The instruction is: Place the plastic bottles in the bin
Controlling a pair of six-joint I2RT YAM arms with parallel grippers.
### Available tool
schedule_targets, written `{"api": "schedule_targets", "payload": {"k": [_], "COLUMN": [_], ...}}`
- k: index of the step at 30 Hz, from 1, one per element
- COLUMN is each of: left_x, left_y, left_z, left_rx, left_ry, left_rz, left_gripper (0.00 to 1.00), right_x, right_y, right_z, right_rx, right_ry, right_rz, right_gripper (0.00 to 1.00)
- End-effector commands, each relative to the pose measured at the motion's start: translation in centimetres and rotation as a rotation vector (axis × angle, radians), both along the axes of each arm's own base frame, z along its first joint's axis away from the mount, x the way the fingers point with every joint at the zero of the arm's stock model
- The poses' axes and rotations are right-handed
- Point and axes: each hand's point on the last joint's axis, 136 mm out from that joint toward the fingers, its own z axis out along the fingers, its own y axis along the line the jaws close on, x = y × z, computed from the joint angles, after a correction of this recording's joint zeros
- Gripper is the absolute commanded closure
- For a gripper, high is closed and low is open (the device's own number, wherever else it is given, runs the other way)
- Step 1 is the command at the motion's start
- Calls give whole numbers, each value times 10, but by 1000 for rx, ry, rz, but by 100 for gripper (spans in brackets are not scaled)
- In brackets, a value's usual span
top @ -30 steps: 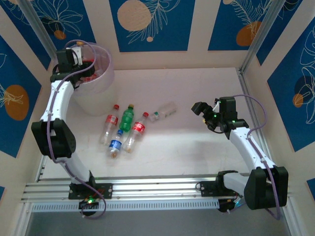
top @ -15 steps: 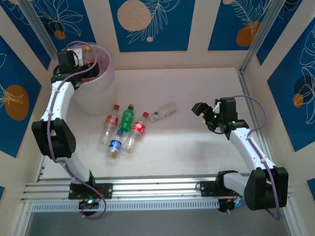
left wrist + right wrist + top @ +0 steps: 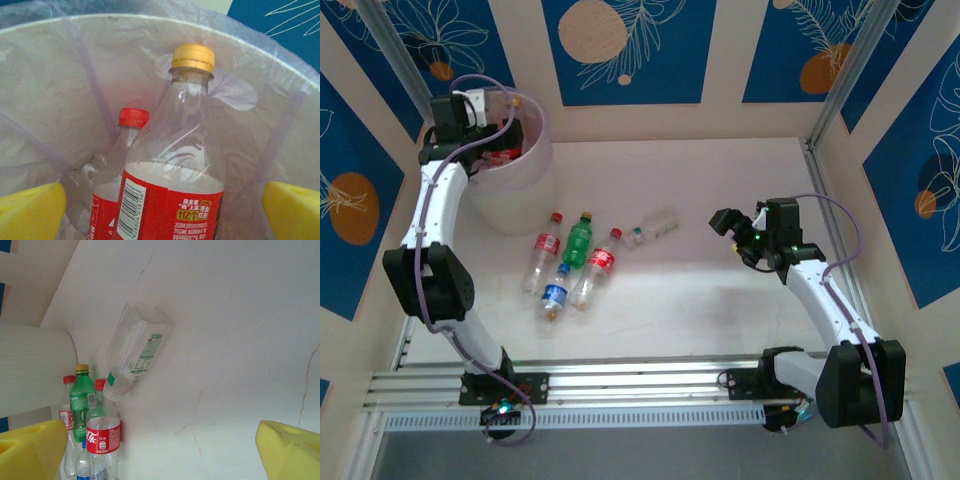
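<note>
- Pale table point(image 3: 720, 300), and there's work left: five plastic bottles lie on it.
- The bin point(image 3: 515, 185) sits at the far left corner. Inside it, a yellow-capped bottle point(image 3: 175, 165) leans against a red-capped bottle point(image 3: 120, 165).
- The left gripper point(image 3: 161, 212) hangs over the bin's mouth, pads spread wide and holding nothing. The yellow-capped bottle stands between them and touches neither.
- The right gripper point(image 3: 160, 452) hovers over the right side of the table, jaws wide and empty, facing the clear bottle point(image 3: 135, 347).
- Near the bin lie the green bottle point(image 3: 579, 240), two red-labelled bottles point(image 3: 546, 250) and the blue-labelled bottle point(image 3: 555, 295), packed side by side. The clear bottle lies apart from them.
- My read on handling: they look empty, so light, thin-walled, slick and ready to roll or dent. Take one across the labelled mid-body, jaws square to its length, with a gentle squeeze.
</note>
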Motion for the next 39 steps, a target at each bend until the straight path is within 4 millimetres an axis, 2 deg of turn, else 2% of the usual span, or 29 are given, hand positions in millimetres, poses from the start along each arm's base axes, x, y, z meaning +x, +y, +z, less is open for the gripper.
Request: {"api": "schedule_targets", "payload": {"k": [1,4,13,18,25,29,32,35,39], "left_x": [-10,-17,-44,-71,-113,-138,-159,-181,-211], "left_y": [-2,-6,-23,-54,-103,-127,-147,-165,-185], "left_z": [37,56,95,114,117,109,93,67,16], "left_rx": [11,11,-7,70,205,241,247,237,188], "left_ry": [-57,-81,-101,-115,-76,-34,14,88,229], "left_rz": [-32,-52,-112,-200,-320,-362,-397,-437,-469], "left_gripper": [0,0,1,0,0,1,2,4,6], "right_x": [-3,-3,-1,-1,1,1,1,4,14], "right_y": [3,3,8,5,6,7,7,6,9], "right_z": [5,4,6,6,16,18,17,13,13], "right_rx": [16,16,24,11,-29,-44,-42,-43,-34], "right_ry": [-4,-5,-14,-11,-47,-49,-46,-30,-8], "right_rz": [18,19,36,24,43,53,52,43,47], "right_gripper": [3,3,3,2,1,1,1,2,2]}}
